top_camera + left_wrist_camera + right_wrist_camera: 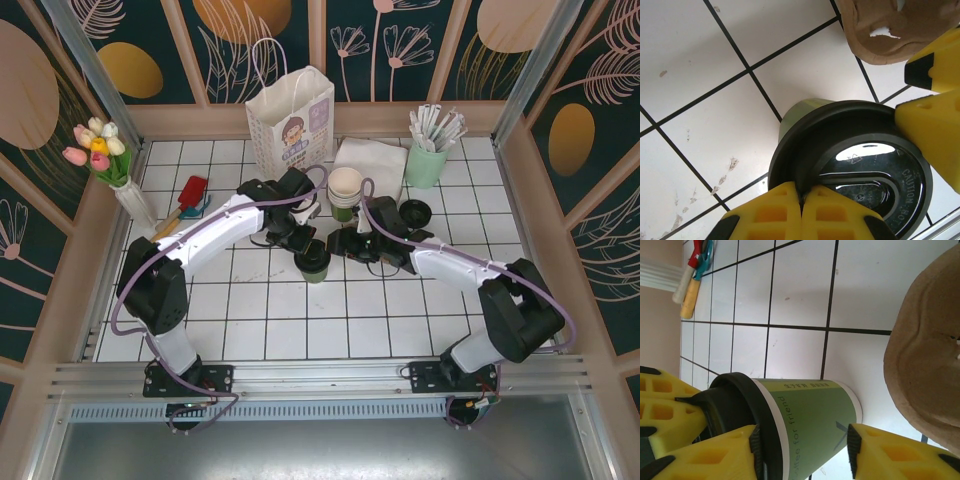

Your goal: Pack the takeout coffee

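The takeout coffee [312, 263] is a small green cup with a black lid, standing on the white tiles mid-table. My left gripper [303, 248] is shut on the lid's rim [790, 165], its yellow fingertips [785, 210] pinched together over the edge. The cup's green wall [815, 415] reads "coffee for friend". My right gripper [802, 452] is open. One finger stands by the lid and the other by the cup's base, just in front of the cup; I cannot tell whether they touch it. The right gripper [338, 245] comes in from the cup's right.
A white paper bag [291, 120] stands at the back. Beside it are white napkins [370, 160], a stack of cups [345, 190], a mint pot of straws [428, 160] and a loose black lid [413, 212]. A brown pulp carrier [925, 350] lies close to the cup. A flower vase [128, 200] stands left.
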